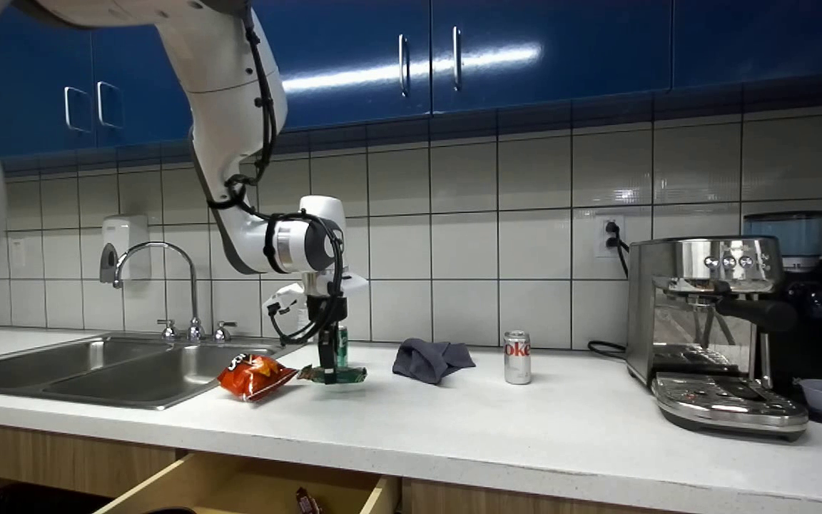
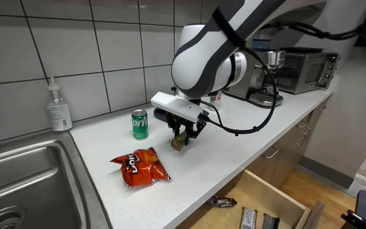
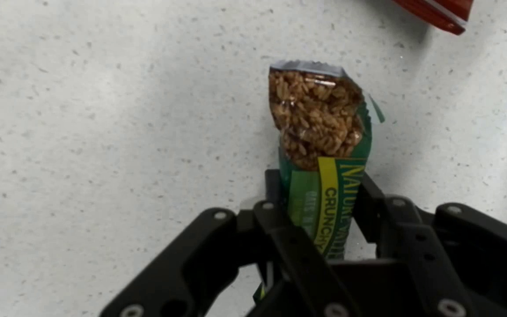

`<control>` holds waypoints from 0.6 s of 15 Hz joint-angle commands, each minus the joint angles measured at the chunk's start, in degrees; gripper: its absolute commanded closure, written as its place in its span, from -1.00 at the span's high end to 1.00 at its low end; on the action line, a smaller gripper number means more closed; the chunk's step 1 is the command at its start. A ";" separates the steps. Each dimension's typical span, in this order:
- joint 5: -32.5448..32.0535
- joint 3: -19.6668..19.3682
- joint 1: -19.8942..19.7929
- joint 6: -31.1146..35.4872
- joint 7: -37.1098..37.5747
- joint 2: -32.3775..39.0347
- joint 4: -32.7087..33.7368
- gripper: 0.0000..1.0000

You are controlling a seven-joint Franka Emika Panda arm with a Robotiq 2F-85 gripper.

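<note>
A green Nature Valley granola bar (image 3: pixel 324 127) is pinched between the black fingers of my gripper (image 3: pixel 319 193). The pads press its two long sides near the middle, and its far end sticks out ahead. Part of the bar is hidden behind the gripper in the wrist view. In both exterior views the bar (image 1: pixel 351 375) (image 2: pixel 177 143) lies level, very low over the white counter; whether it touches is hard to tell. Beside it sits a red Doritos bag (image 2: pixel 145 168) (image 1: pixel 250 377). A green Sprite can (image 2: pixel 140 124) stands close by, partly covered by the gripper in an exterior view.
A sink (image 1: pixel 133 371) borders the counter beyond the chip bag. Below the counter edge an open drawer (image 2: pixel 278 192) contains several wrapped bars. A dark cloth (image 1: pixel 427 360), a Coke can (image 1: pixel 517 358) and an espresso machine (image 1: pixel 711 328) stand along the counter; a soap bottle (image 2: pixel 58 109) is by the wall.
</note>
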 commanded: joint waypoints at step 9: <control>-2.25 -1.05 1.49 0.38 7.46 -11.63 -16.30 -0.67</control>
